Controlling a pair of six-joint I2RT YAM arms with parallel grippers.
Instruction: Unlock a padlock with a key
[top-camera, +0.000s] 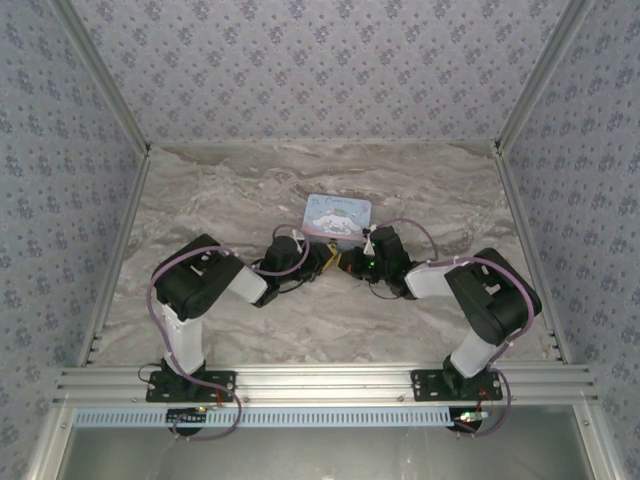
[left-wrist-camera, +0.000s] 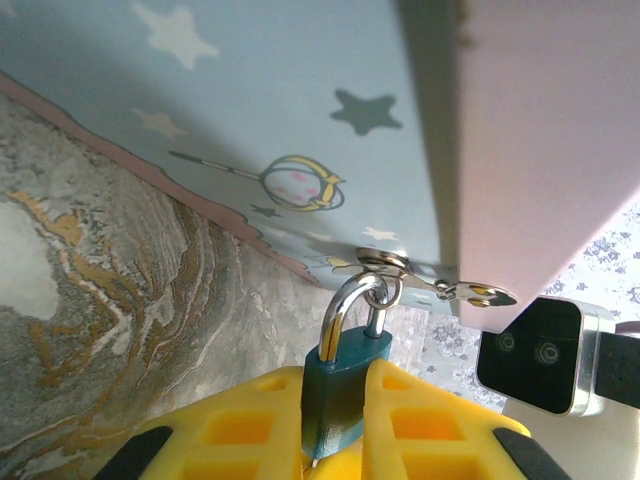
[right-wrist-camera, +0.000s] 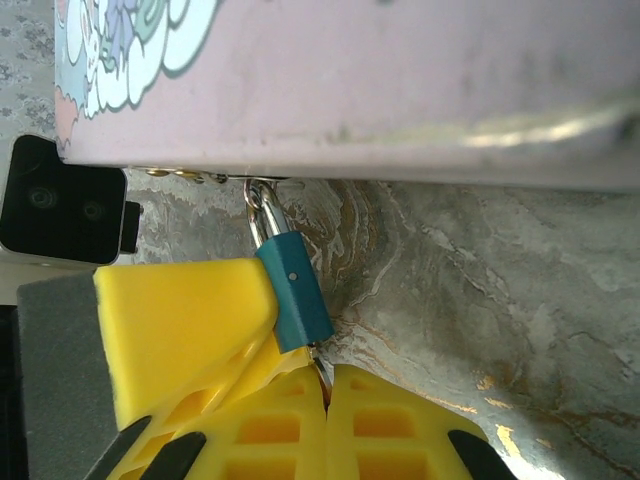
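My left gripper (left-wrist-camera: 336, 392) is clenched on the teal body of the padlock (left-wrist-camera: 348, 360), which hangs by its thin shackle from the clasp (left-wrist-camera: 385, 262) on the tin (left-wrist-camera: 250, 90)'s near side. I judge it light, hard, slick and free to swing, so its flat faces are the place to pinch. Just off that same side, my right gripper (right-wrist-camera: 325, 388) pinches the key (right-wrist-camera: 322, 372), a thin stiff sliver, tip at the lock's base.
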